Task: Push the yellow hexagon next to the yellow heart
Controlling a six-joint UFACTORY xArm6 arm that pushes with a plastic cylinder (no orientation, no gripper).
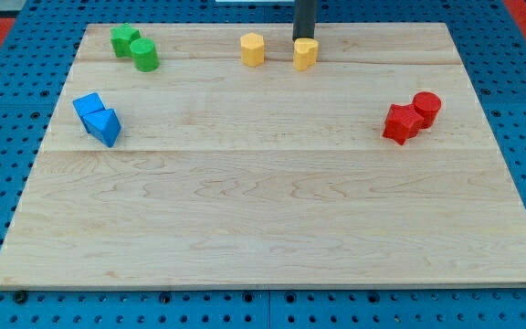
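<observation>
The yellow hexagon block [305,53] is seen near the top edge of the pale wooden worktop [272,219], apart from the yellow heart block [253,49] at its right. My tip [304,39] is placed just behind the heart; no jaws are fitted.

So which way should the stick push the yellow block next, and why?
Probably a short push toward the view's left. My tip sits just above the right yellow block, at its top edge, while the other yellow block lies apart on its left, with a gap between them. I'd likely come round to its right side first. The left one is the hexagon.
</observation>
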